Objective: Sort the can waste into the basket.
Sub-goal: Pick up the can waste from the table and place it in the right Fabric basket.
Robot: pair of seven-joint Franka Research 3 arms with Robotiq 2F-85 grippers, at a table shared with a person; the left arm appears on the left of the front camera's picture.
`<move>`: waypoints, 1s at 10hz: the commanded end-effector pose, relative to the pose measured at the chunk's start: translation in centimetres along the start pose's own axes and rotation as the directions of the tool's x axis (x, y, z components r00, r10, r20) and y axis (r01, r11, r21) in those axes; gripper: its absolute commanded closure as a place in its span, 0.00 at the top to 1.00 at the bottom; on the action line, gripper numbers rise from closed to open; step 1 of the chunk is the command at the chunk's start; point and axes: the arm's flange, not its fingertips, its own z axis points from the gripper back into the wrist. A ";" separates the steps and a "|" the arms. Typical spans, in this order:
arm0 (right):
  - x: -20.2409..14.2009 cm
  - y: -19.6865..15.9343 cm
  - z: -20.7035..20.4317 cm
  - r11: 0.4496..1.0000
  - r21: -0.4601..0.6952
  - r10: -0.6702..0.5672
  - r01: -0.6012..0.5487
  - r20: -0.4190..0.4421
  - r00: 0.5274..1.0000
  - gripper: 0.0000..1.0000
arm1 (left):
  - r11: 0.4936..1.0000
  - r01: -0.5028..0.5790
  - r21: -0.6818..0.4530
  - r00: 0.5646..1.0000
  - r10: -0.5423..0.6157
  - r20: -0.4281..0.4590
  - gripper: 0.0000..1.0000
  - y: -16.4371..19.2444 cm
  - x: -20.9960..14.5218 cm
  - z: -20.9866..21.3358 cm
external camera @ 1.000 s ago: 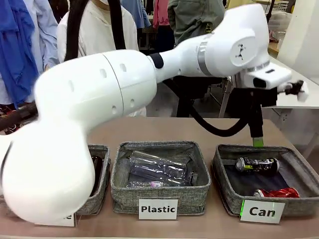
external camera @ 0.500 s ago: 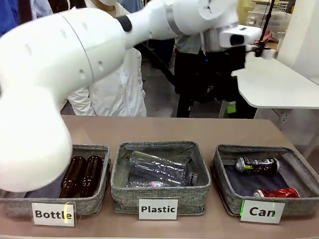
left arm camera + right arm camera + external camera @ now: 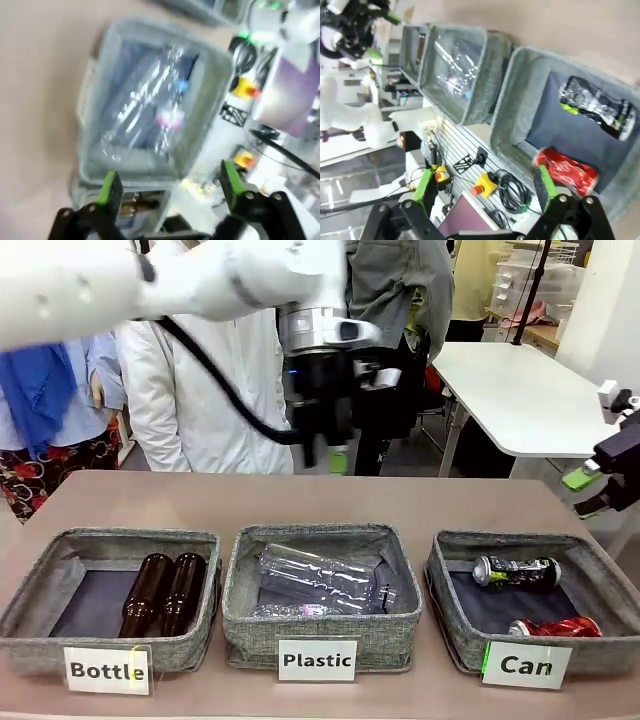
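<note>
Both cans lie below the right claw (image 3: 485, 192), inside the Can basket (image 3: 460, 625): red crushed can (image 3: 556, 627) nearest, black can (image 3: 516, 570) behind. Sorting looks finished, hence both claws released and empty, the left claw (image 3: 325, 455) raised beyond the baskets.

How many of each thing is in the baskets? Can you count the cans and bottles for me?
Cans: 2, the black can and the red can
Brown glass bottles: 2
Clear plastic bottles: at least 1, the pile is hard to separate
Baskets: 3
Total: at least 8
</note>
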 end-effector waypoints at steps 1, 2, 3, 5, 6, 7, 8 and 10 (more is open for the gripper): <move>0.6 1.5 -1.9 0.998 0.045 -0.041 0.039 0.046 0.998 1.00 | 0.994 -0.077 -0.073 0.990 0.085 0.113 1.00 -1.6 -13.2 -6.5; 1.1 2.5 -3.0 0.993 0.068 -0.100 0.093 0.111 0.989 1.00 | 0.988 -0.134 -0.078 0.959 0.149 0.242 1.00 -0.8 -16.0 -5.5; 1.7 3.6 -3.9 0.979 0.137 -0.170 0.148 0.161 0.972 1.00 | 0.984 -0.149 -0.098 0.898 0.176 0.402 1.00 -0.3 -19.0 -4.1; 2.8 4.9 -6.7 0.938 0.262 -0.289 0.228 0.223 0.931 1.00 | 0.974 -0.094 -0.207 0.636 0.219 0.740 1.00 1.7 -26.9 -1.5; 2.5 5.2 -8.1 0.906 0.349 -0.319 0.238 0.195 0.928 1.00 | 0.959 -0.102 -0.263 0.516 0.277 0.811 1.00 2.5 -31.1 -2.1; 2.5 5.3 -9.1 0.889 0.406 -0.331 0.211 0.255 0.908 1.00 | 0.949 -0.127 -0.287 0.400 0.314 0.861 1.00 3.0 -35.5 -3.2; 2.6 5.1 -8.6 0.869 0.447 -0.340 0.211 0.231 0.912 1.00 | 0.937 -0.147 -0.316 0.307 0.347 0.886 1.00 3.5 -38.7 -4.6; 2.6 3.7 -6.4 0.871 0.445 -0.330 0.208 0.218 0.918 1.00 | 0.924 -0.139 -0.357 0.178 0.378 0.909 1.00 4.3 -42.5 -8.0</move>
